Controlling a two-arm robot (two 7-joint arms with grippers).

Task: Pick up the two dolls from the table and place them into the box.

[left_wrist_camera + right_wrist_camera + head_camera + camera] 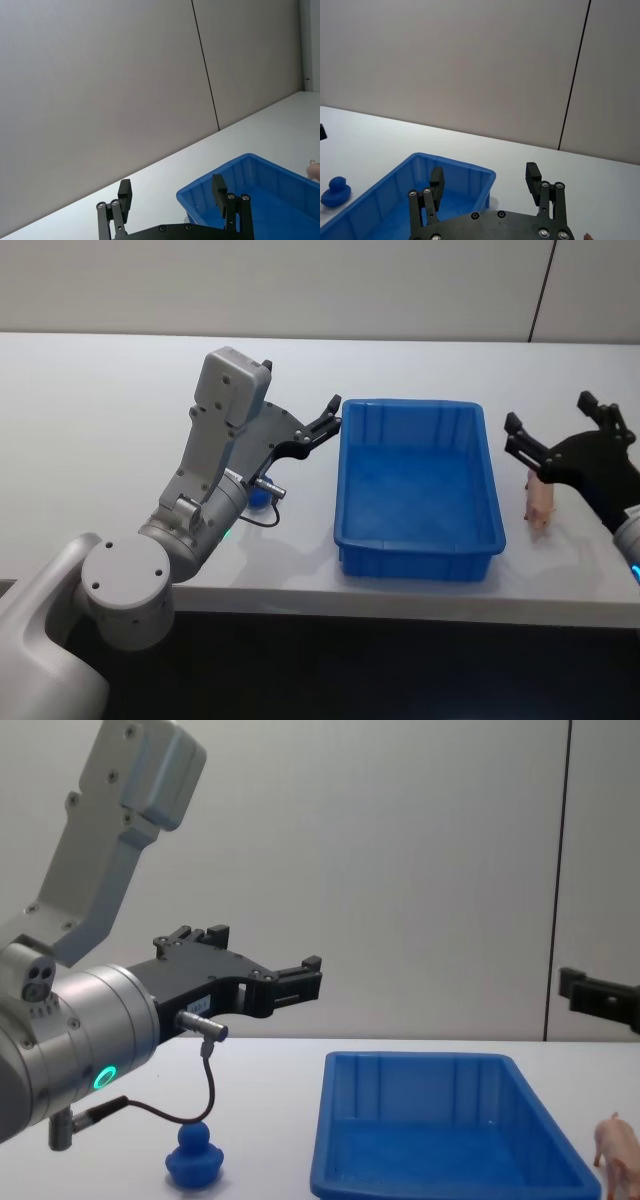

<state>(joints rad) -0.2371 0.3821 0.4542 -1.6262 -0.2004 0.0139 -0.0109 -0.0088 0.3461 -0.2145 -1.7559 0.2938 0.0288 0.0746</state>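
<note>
White desk (100, 390), grey wall behind. The duck (193, 1158) sits left of the box (420, 548), the pig (540, 505) right of it. Your left hand (322, 425) and right hand (555, 430) hang spread and empty, flanking the box. Descend carelessly and you may clip its rim or topple the pig.

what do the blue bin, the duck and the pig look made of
The blue bin looks like rigid moulded plastic, faintly glossy, with thin walls and a rim. The blue duck is one solid colour, smooth and dull, probably soft plastic or rubber. The pink pig looks smooth and moulded, likely plastic or vinyl; too small to be sure.
</note>
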